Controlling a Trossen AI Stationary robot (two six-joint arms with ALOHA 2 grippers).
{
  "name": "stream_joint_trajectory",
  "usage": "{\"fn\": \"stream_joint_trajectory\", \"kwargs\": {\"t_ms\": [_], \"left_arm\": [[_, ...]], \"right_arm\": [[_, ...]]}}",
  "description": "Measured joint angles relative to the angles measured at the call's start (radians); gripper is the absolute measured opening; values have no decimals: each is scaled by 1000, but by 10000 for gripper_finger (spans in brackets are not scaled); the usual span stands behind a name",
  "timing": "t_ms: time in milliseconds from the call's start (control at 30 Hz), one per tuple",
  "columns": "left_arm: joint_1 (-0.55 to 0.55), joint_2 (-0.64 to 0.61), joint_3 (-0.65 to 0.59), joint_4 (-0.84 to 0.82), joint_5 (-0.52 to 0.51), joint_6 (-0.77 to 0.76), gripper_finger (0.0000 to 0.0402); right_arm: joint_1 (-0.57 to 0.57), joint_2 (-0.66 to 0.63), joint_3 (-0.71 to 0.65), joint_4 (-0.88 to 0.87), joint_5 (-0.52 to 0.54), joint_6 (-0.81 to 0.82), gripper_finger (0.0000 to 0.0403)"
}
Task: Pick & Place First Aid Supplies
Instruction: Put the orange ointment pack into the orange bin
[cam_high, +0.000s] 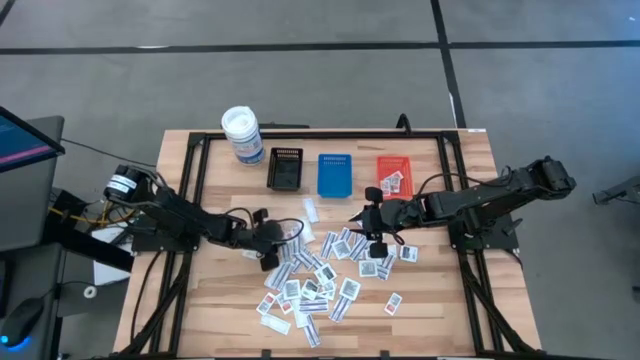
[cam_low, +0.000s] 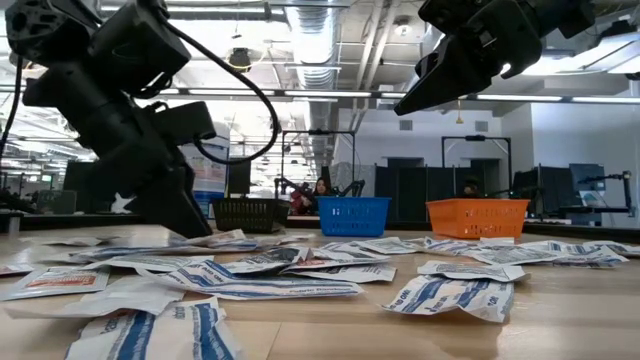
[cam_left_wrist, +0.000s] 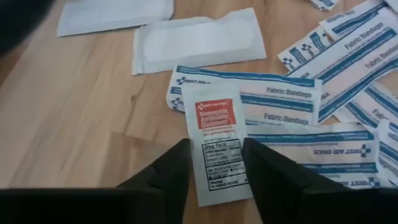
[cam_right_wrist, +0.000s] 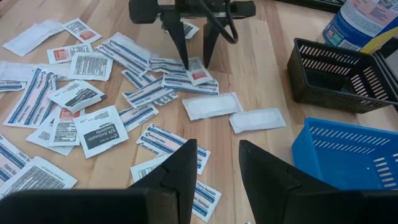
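Observation:
Several first aid supplies (cam_high: 320, 275), small flat white packets, lie scattered on the wooden table's middle. My left gripper (cam_left_wrist: 216, 142) is open and slants down at the pile's left side. One finger stands on either side of a red-print packet (cam_left_wrist: 213, 115), which lies flat on the table, partly over a blue-print bandage packet (cam_left_wrist: 280, 102). The right wrist view shows the same gripper (cam_right_wrist: 197, 64) with its tips down at the pile. My right gripper (cam_right_wrist: 216, 144) hangs open above the pile's far right part (cam_high: 368, 222), with nothing between its fingers. My left gripper comes slanting down from the table's left, and its fingers (cam_left_wrist: 177, 165) stand at the two long edges of the red-print packet (cam_left_wrist: 198, 180). Whether they touch the packet or the table, I cannot tell. The packet lies flat.
Along the far side stand a black tray (cam_high: 285, 170), a blue tray (cam_high: 335, 173) and an orange tray (cam_high: 393, 175) with a few packets in it. A white canister (cam_high: 241, 135) stands left of them. Bare wood lies at the table's left and right.

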Motion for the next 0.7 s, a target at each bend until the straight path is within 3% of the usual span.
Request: {"fn": "stream_joint_trajectory", "kwargs": {"t_ms": [267,500,700], "left_arm": [[0,-49,-5,-23,33,1,12],[0,-149,-11,9,-11,4,24],[0,-172,-10,183,-67,58,18]], "right_arm": [[0,0,0,0,0,0,113],[0,0,0,21,0,0,113],[-4,46,1,247,-1,0,113]]}}
